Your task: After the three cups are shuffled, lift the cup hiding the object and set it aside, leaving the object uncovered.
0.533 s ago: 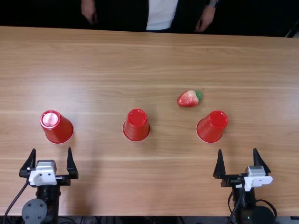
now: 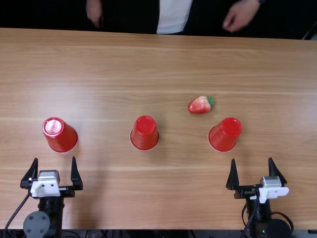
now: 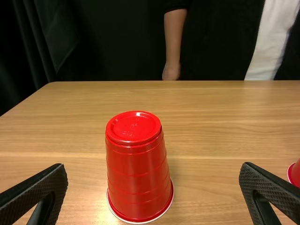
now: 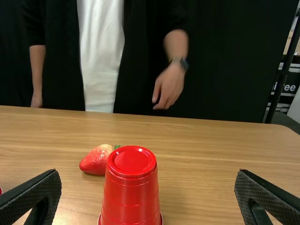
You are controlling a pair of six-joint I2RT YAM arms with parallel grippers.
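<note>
cups: left cup [image 2: 59, 135], middle cup [image 2: 144, 132], right cup [image 2: 225, 134], all upside down in a row
strawberry [image 2: 199, 104]: out in the open (uncovered), near the right cup's far side
left gripper [image 2: 53, 162]: just short of left cup, jaws spread wide
right gripper [image 2: 251, 161]: just short of right cup, jaws spread wide too

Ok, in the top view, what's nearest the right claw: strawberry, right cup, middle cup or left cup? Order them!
From the right claw:
1. right cup, just ahead.
2. strawberry, beyond it.
3. middle cup, centre.
4. left cup, far left.
</note>
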